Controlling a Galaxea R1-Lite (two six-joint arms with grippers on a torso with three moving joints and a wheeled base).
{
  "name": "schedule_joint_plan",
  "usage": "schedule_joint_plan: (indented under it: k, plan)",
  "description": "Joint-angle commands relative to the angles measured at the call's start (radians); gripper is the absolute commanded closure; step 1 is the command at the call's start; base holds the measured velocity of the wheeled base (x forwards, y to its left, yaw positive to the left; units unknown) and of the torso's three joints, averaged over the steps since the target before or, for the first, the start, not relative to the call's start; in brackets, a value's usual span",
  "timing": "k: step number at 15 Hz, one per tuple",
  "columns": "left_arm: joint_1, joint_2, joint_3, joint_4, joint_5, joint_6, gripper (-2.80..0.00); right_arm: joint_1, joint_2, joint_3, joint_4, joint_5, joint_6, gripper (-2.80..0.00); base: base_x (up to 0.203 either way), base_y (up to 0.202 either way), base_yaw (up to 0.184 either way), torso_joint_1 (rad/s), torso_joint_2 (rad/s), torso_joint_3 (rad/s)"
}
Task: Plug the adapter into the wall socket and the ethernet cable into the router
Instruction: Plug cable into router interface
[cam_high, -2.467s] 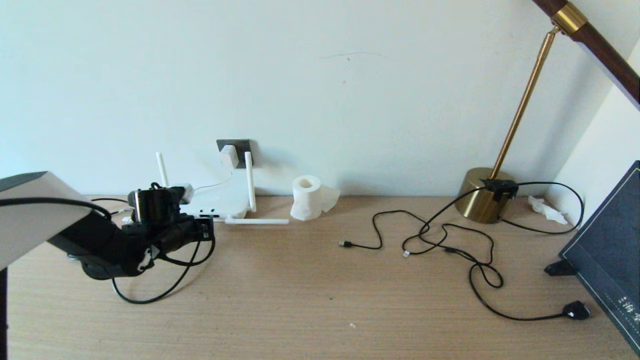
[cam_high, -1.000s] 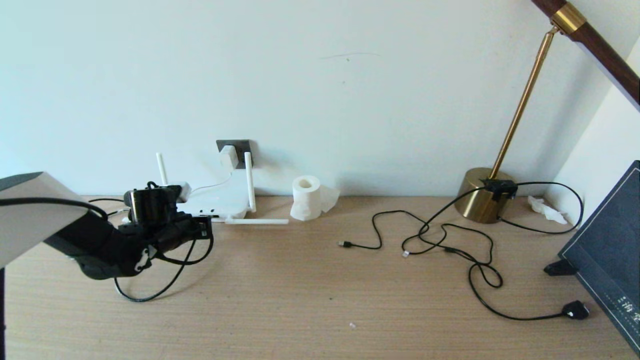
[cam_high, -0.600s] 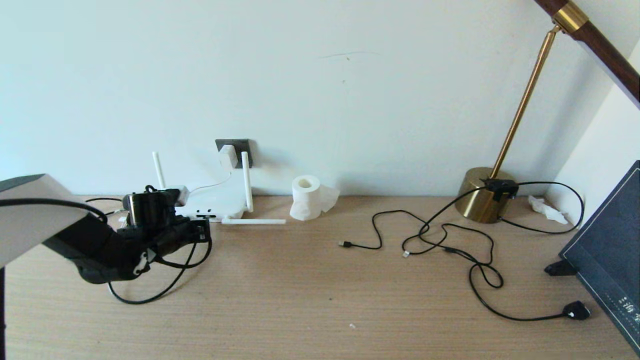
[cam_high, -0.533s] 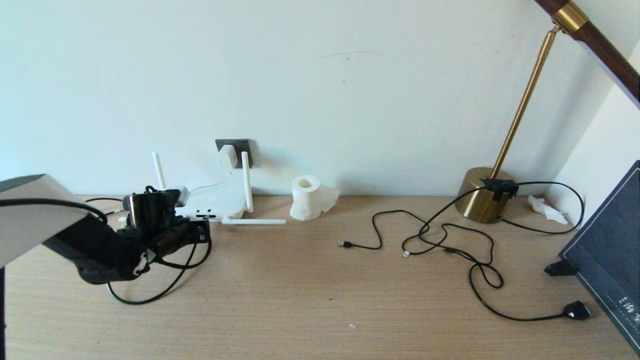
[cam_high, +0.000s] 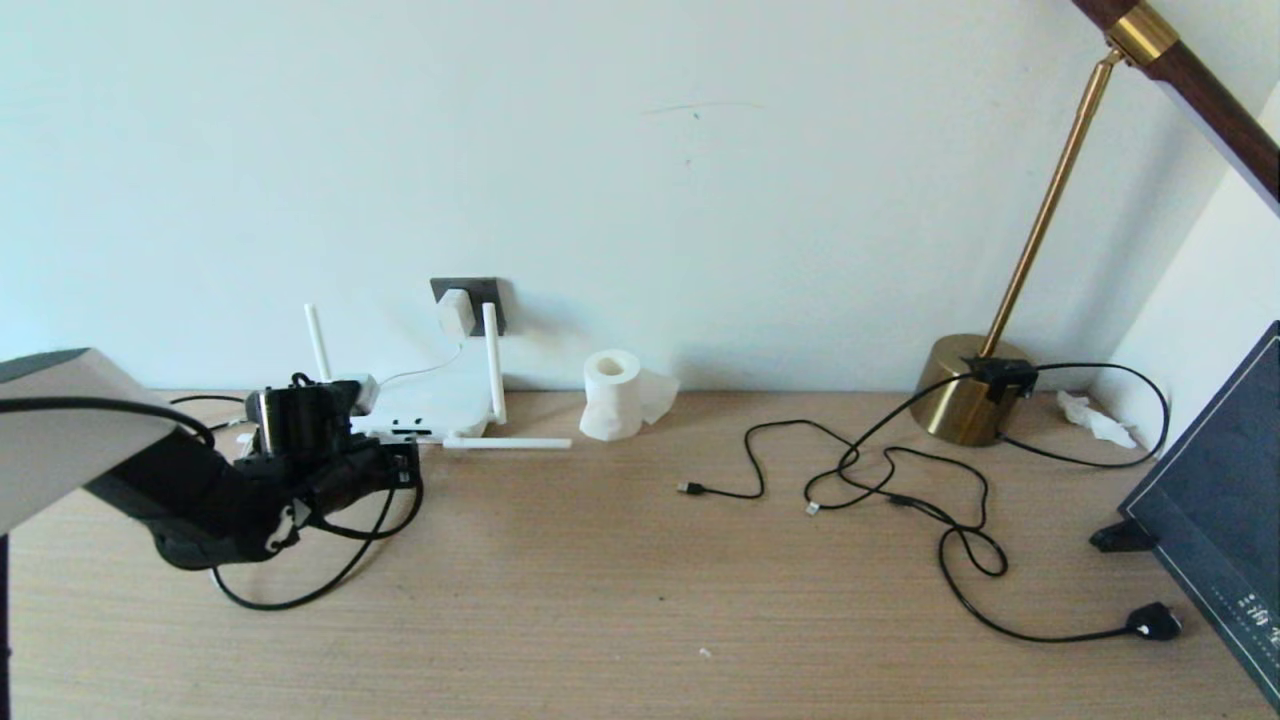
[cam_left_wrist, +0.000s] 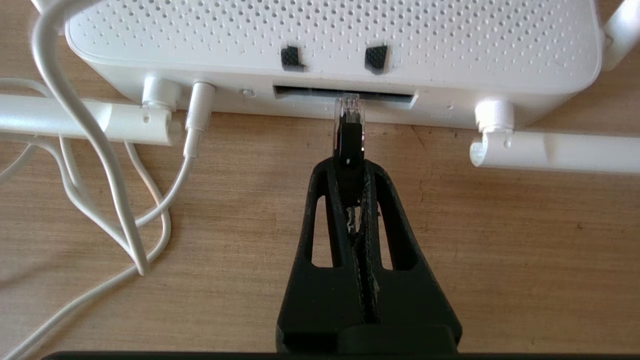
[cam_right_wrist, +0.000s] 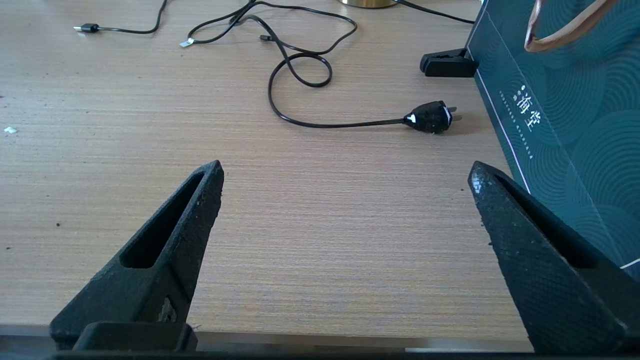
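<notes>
The white adapter (cam_high: 457, 312) sits in the dark grey wall socket (cam_high: 475, 288), and its thin cord drops to the white router (cam_high: 435, 402) on the desk below. My left gripper (cam_high: 402, 466) is shut on the ethernet cable's black-booted plug (cam_left_wrist: 348, 131). The plug's clear tip is at the edge of the router's (cam_left_wrist: 330, 40) dark port slot (cam_left_wrist: 385, 96); whether it is inside cannot be told. The black ethernet cable (cam_high: 300, 600) loops under the left arm. My right gripper (cam_right_wrist: 345, 172) hangs open over bare desk, out of the head view.
A tissue roll (cam_high: 613, 394) stands right of the router. One antenna (cam_high: 510, 442) lies flat on the desk. White cords (cam_left_wrist: 115, 175) trail beside the router. Loose black cables (cam_high: 900, 490), a mains plug (cam_high: 1150, 622), a brass lamp base (cam_high: 970, 395) and a dark bag (cam_high: 1220, 500) are on the right.
The left gripper has crept slightly left with the plug. The router and its antennas have shifted slightly to the left. The cable loop has slid left with the arm.
</notes>
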Motion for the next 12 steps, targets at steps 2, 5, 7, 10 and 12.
schedule_joint_plan:
  k: [2,5,7,10,12]
  plan:
    - [-0.016,-0.053,0.056,-0.011,-0.002,0.008,0.00,0.000,0.002,0.000,0.001,0.000,0.000,-2.80,0.000,0.000,0.000,0.000,0.00,0.000]
    - [-0.019,-0.081,0.085,-0.012,-0.002,0.008,0.00,0.000,0.002,0.000,0.001,0.000,0.000,-2.80,0.000,0.000,0.000,0.000,0.00,0.000]
    - [-0.015,-0.104,0.101,-0.012,-0.002,0.008,0.00,0.000,0.002,0.000,0.001,0.000,0.000,-2.80,0.000,0.000,0.000,0.000,0.00,0.000]
    - [-0.014,-0.147,0.150,-0.012,-0.012,0.008,0.00,0.000,0.002,0.000,0.001,0.000,0.000,-2.80,0.000,0.000,0.000,0.000,0.00,0.000]
    - [-0.014,-0.159,0.169,-0.014,-0.015,0.008,0.00,0.000,0.002,0.000,0.001,0.000,0.002,-2.80,0.000,0.000,0.000,0.000,0.00,0.000]
